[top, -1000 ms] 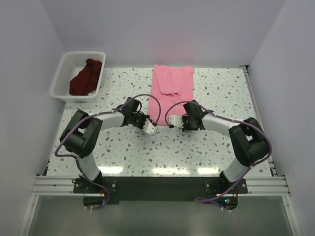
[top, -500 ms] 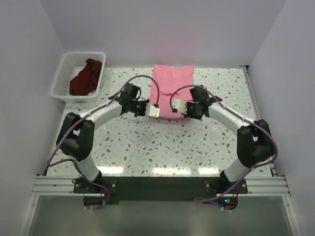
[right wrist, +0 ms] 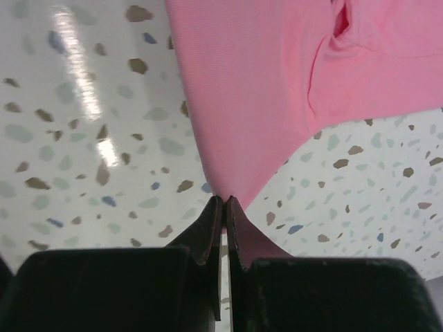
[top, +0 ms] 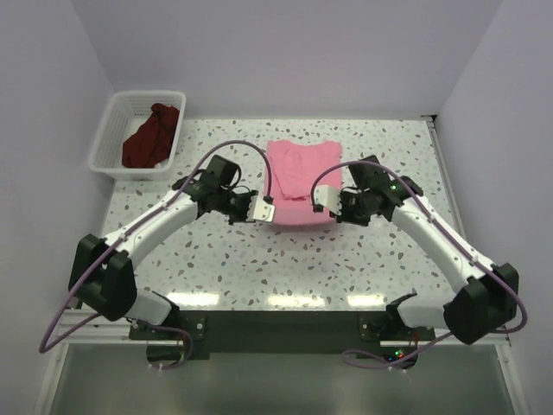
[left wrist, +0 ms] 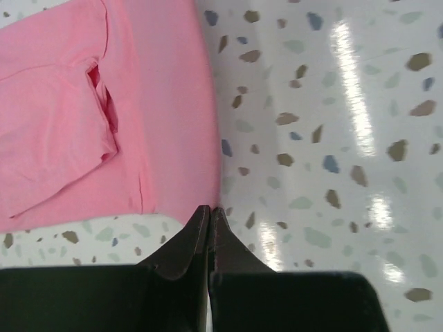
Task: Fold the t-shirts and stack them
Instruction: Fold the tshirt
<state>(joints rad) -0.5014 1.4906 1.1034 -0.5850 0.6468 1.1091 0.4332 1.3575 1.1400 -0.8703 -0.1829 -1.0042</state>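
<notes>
Both arms reach in over the speckled table (top: pixel 259 268). The left gripper (top: pixel 263 210) is pinched tight on the near left corner of the pink shirt (top: pixel 298 173), jaws pressed together with cloth between the tips. The right gripper (top: pixel 321 201) matches it, clamped on the near right corner. The shirt's near edge runs straight between them, and the rest lies spread toward the back wall. Far left, the maroon shirt (top: pixel 152 137) sits crumpled inside the white basket (top: pixel 105 138), well apart from both grippers.
</notes>
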